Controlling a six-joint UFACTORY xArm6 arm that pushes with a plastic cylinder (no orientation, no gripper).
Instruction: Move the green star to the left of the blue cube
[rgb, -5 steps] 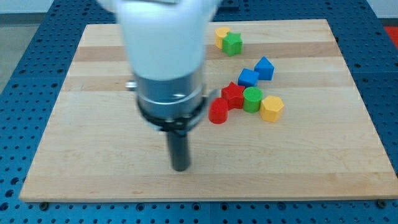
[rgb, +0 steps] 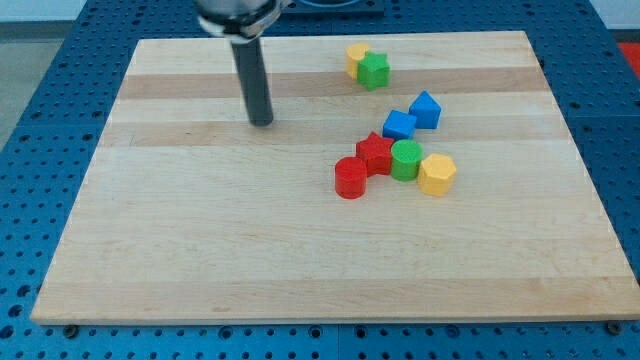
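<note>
Approaching the green star (rgb: 375, 70), which touches a yellow block (rgb: 356, 57) near the counter (rgb: 180, 260) top, my tip (rgb: 261, 122), jawless, stands well left; next, I judge, pushing it down left of the blue cube (rgb: 399, 125).

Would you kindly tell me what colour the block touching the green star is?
Yellow, beside the green star, in the camera view.

My tip (rgb: 261, 122) (rod upright) down
</note>
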